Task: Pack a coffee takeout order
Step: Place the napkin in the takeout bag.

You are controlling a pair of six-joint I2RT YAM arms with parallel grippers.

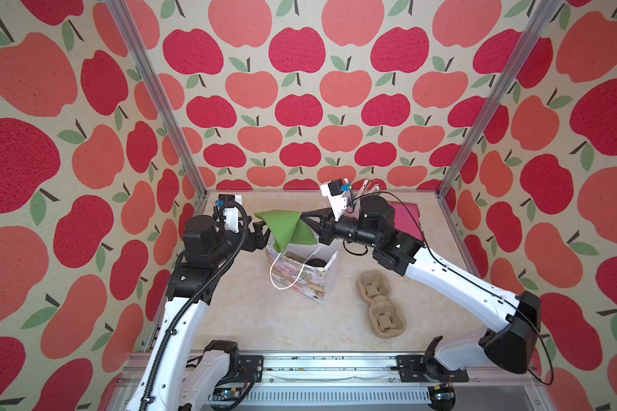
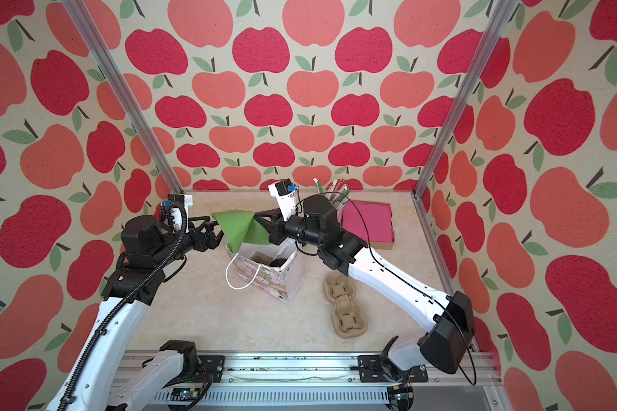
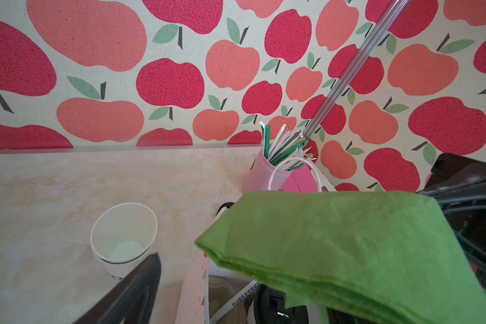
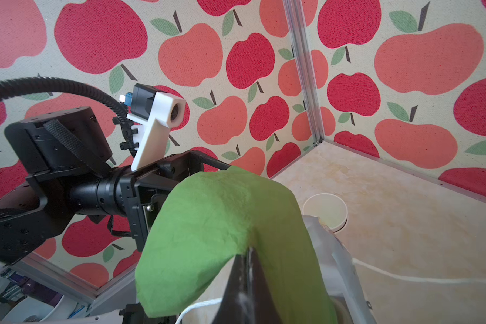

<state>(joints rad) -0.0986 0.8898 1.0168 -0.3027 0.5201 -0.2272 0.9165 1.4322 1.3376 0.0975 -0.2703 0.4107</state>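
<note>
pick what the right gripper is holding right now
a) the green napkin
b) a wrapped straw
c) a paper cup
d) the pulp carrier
a: the right gripper is shut on the green napkin, which hangs over the open gift bag, while the pulp carrier lies beside the bag, ungripped.

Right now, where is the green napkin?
In both top views the green paper napkin hangs from the shut right gripper, just above the open patterned paper bag mid-table, with the open left gripper close beside it.
</note>
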